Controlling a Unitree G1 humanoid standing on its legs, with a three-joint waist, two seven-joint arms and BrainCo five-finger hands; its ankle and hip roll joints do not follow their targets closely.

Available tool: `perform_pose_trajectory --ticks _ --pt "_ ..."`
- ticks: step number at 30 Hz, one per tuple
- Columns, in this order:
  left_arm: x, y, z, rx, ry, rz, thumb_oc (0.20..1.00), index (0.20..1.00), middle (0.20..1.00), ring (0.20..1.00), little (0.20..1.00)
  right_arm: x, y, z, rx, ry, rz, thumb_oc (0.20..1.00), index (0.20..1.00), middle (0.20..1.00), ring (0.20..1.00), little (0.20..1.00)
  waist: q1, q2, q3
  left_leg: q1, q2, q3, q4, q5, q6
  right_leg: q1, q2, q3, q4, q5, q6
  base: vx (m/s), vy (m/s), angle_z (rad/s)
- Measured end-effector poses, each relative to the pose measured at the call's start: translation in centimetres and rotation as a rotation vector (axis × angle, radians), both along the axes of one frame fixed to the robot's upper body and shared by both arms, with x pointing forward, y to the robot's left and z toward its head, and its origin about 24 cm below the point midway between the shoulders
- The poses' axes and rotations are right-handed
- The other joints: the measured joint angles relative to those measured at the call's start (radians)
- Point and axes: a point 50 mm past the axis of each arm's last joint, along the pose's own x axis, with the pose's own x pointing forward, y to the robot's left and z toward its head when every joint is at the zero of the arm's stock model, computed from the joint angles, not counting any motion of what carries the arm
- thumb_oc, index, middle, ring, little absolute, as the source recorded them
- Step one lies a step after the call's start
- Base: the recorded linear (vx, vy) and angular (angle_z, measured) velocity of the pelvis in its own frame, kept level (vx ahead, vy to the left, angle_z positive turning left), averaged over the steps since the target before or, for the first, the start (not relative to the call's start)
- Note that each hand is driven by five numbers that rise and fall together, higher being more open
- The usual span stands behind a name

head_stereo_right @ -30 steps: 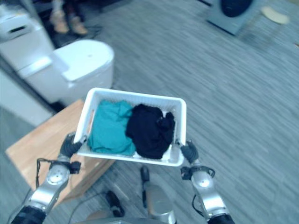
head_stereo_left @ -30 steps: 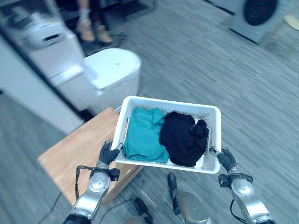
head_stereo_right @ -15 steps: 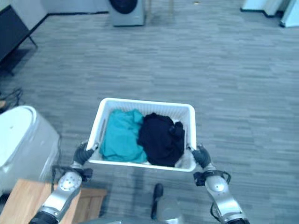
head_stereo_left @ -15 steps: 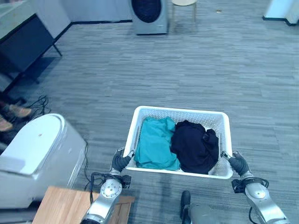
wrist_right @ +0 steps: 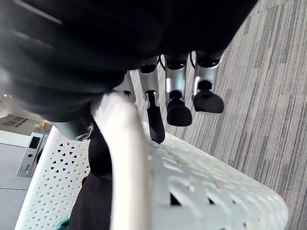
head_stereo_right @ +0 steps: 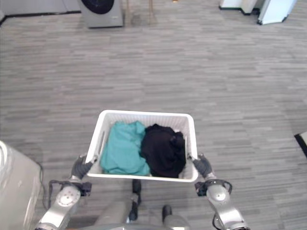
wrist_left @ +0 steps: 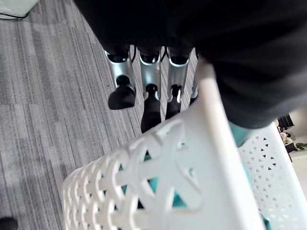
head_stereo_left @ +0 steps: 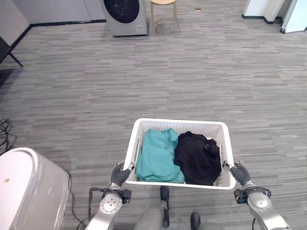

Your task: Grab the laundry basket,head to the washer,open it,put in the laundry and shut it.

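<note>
The white perforated laundry basket (head_stereo_left: 177,122) hangs level over the floor in front of me. It holds a teal garment (head_stereo_left: 156,158) on its left and a black garment (head_stereo_left: 194,160) on its right. My left hand (head_stereo_left: 119,175) grips the basket's left end, its fingers (wrist_left: 120,81) curled under the rim (wrist_left: 211,143). At the other end my right hand (head_stereo_left: 239,172) clasps the rim (wrist_right: 127,158) with fingers (wrist_right: 175,96) bent below it. The washer (head_stereo_left: 123,17), grey with a dark round door, stands far across the room, door shut.
A wooden stool (head_stereo_left: 163,5) stands just right of the washer. A white rounded appliance (head_stereo_left: 24,191) is close at my lower left. White furniture (head_stereo_right: 273,9) lines the far right corner. Grey plank floor (head_stereo_left: 216,72) stretches between me and the washer.
The camera has swung round: the wooden table has left the view and the white appliance has slid to the lower left. The washer now sits ahead. Both hands still hold the basket.
</note>
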Motion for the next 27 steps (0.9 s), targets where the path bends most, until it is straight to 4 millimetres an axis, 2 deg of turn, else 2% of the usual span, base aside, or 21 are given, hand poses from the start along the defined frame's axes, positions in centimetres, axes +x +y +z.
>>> perform_pose_trajectory --ticks 1,2,3,4,5,6,8,10,11,14,15,16,17,20,21,22,23,24,25,26,27 --pt "0.2 0.1 0.2 0.005 -0.01 -0.001 0.2 0.2 0.2 0.2 0.2 0.0 0.1 0.0 0.004 -0.002 0.0 0.2 0.2 0.2 0.2 0.2 0.004 -0.007 0.0 0.014 -0.016 0.005 -0.001 -0.016 0.023 -0.006 -0.01 0.013 0.044 -0.014 0.012 0.25 0.028 -0.38" --pt "0.6 0.5 0.7 0.017 -0.027 0.002 0.2 0.2 0.2 0.2 0.2 0.4 0.5 0.4 0.013 -0.023 0.007 0.2 0.2 0.2 0.2 0.2 0.013 -0.015 0.003 0.043 -0.028 0.03 -0.002 -0.033 0.059 -0.073 -0.015 0.021 0.226 -0.068 0.062 0.21 0.018 -0.45" --pt "0.7 0.7 0.8 0.024 -0.031 0.002 0.2 0.2 0.2 0.2 0.2 0.7 0.7 0.6 0.015 -0.035 0.014 0.2 0.2 0.2 0.2 0.2 0.019 -0.015 0.003 0.056 -0.029 0.039 -0.005 -0.019 0.077 -0.118 -0.013 0.017 0.334 -0.089 0.089 0.2 0.021 -0.42" --pt "0.8 0.9 0.9 0.028 -0.035 0.0 0.2 0.2 0.2 0.2 0.2 0.8 0.9 0.8 0.017 -0.048 0.018 0.2 0.2 0.2 0.2 0.2 0.022 -0.02 0.001 0.063 -0.031 0.054 -0.004 -0.009 0.097 -0.153 -0.011 0.011 0.405 -0.093 0.092 0.23 0.026 -0.28" --pt "1.3 0.9 1.5 0.029 -0.063 -0.002 0.2 0.2 0.2 0.2 0.2 1.0 1.0 1.1 0.019 -0.059 0.023 0.2 0.2 0.2 0.2 0.2 0.021 -0.023 0.002 0.075 -0.03 0.048 -0.008 -0.032 0.093 -0.198 -0.007 0.005 0.456 -0.101 0.094 0.26 0.02 -0.38" --pt "1.9 1.0 2.0 0.03 -0.087 0.002 0.2 0.2 0.2 0.2 0.2 1.7 1.2 1.6 0.021 -0.085 0.027 0.2 0.2 0.2 0.2 0.2 0.026 -0.02 0.007 0.1 -0.028 0.054 -0.028 -0.051 0.097 -0.28 -0.016 -0.057 0.527 -0.118 0.072 0.29 0.006 -0.41" --pt "2.2 1.0 2.3 0.029 -0.101 0.001 0.2 0.2 0.2 0.2 0.2 2.1 1.0 2.0 0.014 -0.102 0.027 0.2 0.2 0.2 0.2 0.2 0.017 -0.012 0.012 0.13 -0.028 0.079 -0.044 -0.046 0.107 -0.354 -0.027 -0.121 0.479 -0.124 0.057 0.32 -0.041 -0.18" --pt "2.5 1.0 2.6 0.025 -0.119 0.006 0.2 0.2 0.2 0.2 0.2 2.3 1.1 2.3 0.012 -0.112 0.033 0.2 0.2 0.2 0.2 0.2 0.007 -0.007 0.014 0.152 -0.03 0.076 -0.055 -0.089 0.089 -0.421 -0.021 -0.151 0.423 -0.105 0.051 0.32 -0.085 -0.08" --pt "2.4 1.0 2.3 0.017 -0.113 0.014 0.2 0.2 0.2 0.2 0.2 2.4 0.9 2.4 0.006 -0.115 0.032 0.2 0.2 0.2 0.2 0.2 -0.006 0.011 0.02 0.167 -0.032 0.079 -0.056 -0.098 0.092 -0.458 -0.016 -0.195 0.275 -0.027 0.05 0.37 -0.124 0.02" --pt "2.1 0.9 1.6 0.013 -0.085 0.021 0.2 0.2 0.2 0.2 0.2 2.2 0.8 2.0 0.0 -0.089 0.032 0.2 0.2 0.2 0.2 0.2 -0.026 0.015 0.02 0.207 -0.061 0.078 -0.05 -0.162 0.063 -0.483 -0.042 -0.235 0.038 0.122 0.056 0.43 -0.17 0.04" --pt "2.1 0.8 1.4 0.002 -0.08 0.029 0.2 0.2 0.2 0.2 0.2 2.1 0.8 1.9 0.0 -0.085 0.031 0.2 0.2 0.2 0.2 0.2 -0.03 0.024 0.024 0.218 -0.074 0.054 -0.034 -0.188 0.072 -0.492 -0.061 -0.241 -0.023 0.161 0.058 0.66 -0.306 0.2" --pt "2.3 0.5 1.2 -0.016 -0.079 0.033 0.2 0.2 0.2 0.2 0.2 1.7 0.5 1.6 -0.005 -0.073 0.025 0.2 0.2 0.2 0.2 0.2 -0.051 0.025 0.024 0.218 -0.09 0.041 -0.007 -0.222 0.059 -0.502 -0.094 -0.233 -0.047 0.194 0.064 0.49 -0.237 0.46" --pt "2.1 0.1 0.7 -0.031 -0.061 0.038 0.2 0.2 0.2 0.2 0.2 1.4 0.3 1.2 -0.012 -0.047 0.016 0.2 0.2 0.2 0.2 0.2 -0.058 0.041 0.032 0.266 -0.102 0.015 0.0 -0.242 0.095 -0.503 -0.113 -0.235 -0.062 0.227 0.054 0.56 -0.295 0.41" --pt "1.0 -0.1 -0.3 -0.046 -0.017 0.051 0.2 0.2 0.2 0.2 0.2 1.0 0.2 0.9 -0.015 -0.026 0.023 0.2 0.2 0.2 0.2 0.2 -0.079 0.078 0.027 0.363 -0.075 -0.075 -0.004 -0.252 0.094 -0.469 -0.045 -0.234 0.016 0.245 0.034 0.51 -0.316 0.33" --pt "1.0 -0.3 -0.4 -0.048 -0.017 0.045 0.2 0.2 0.2 0.2 0.2 0.9 -0.1 0.9 -0.036 -0.024 0.026 0.2 0.2 0.2 0.2 0.2 -0.089 0.078 0.016 0.388 -0.069 -0.086 0.029 -0.253 0.091 -0.432 -0.001 -0.243 0.058 0.235 -0.011 0.4 -0.322 0.83" --pt "0.8 -0.6 -0.5 -0.055 -0.011 0.037 0.2 0.2 0.2 0.2 0.2 0.8 -0.5 1.0 -0.054 -0.024 0.024 0.2 0.2 0.2 0.2 0.2 -0.097 0.064 0.005 0.389 -0.084 -0.081 0.096 -0.265 0.074 -0.393 0.0 -0.208 0.045 0.307 -0.1 0.38 -0.331 0.75" --pt "0.9 -1.3 -0.6 -0.075 -0.012 0.032 0.2 0.2 0.2 0.2 0.2 0.9 -1.0 1.3 -0.068 -0.032 0.02 0.2 0.2 0.2 0.2 0.2 -0.096 0.079 -0.003 0.374 -0.076 -0.066 0.158 -0.265 0.059 -0.372 0.005 -0.217 0.05 0.341 -0.104 0.45 -0.376 0.29" --pt "0.7 -1.6 -0.7 -0.088 -0.012 0.035 0.2 0.2 0.2 0.2 0.2 1.3 -1.4 1.7 -0.087 -0.045 0.026 0.2 0.2 0.2 0.2 0.2 -0.074 0.098 -0.013 0.349 -0.061 -0.041 0.23 -0.248 0.027 -0.361 0.016 -0.213 0.056 0.316 -0.136 0.4 -0.341 -0.05" --pt "0.5 -1.5 -0.5 -0.094 -0.02 0.042 0.2 0.2 0.2 0.2 0.2 1.7 -1.5 2.3 -0.105 -0.061 0.05 0.2 0.2 0.2 0.2 0.2 -0.07 0.109 -0.02 0.26 -0.024 -0.008 0.444 -0.214 -0.012 -0.331 0.034 -0.226 0.071 0.26 -0.165 0.4 -0.329 -0.08" --pt "0.4 -1.3 0.1 -0.09 -0.043 0.042 0.2 0.2 0.2 0.2 0.2 1.6 -1.4 2.7 -0.104 -0.075 0.069 0.2 0.2 0.2 0.2 0.2 -0.064 0.111 -0.022 0.188 0.059 0.051 0.648 -0.217 -0.013 -0.277 0.062 -0.225 0.075 0.2 -0.155 0.51 -0.345 0.05" --pt "0.7 -1.1 0.6 -0.078 -0.062 0.031 0.2 0.2 0.2 0.2 0.2 1.7 -1.2 2.9 -0.087 -0.098 0.057 0.2 0.2 0.2 0.2 0.2 -0.048 0.076 -0.026 0.127 0.136 0.08 0.713 -0.239 -0.021 -0.229 0.079 -0.214 0.076 0.135 -0.175 0.64 -0.375 0.14"
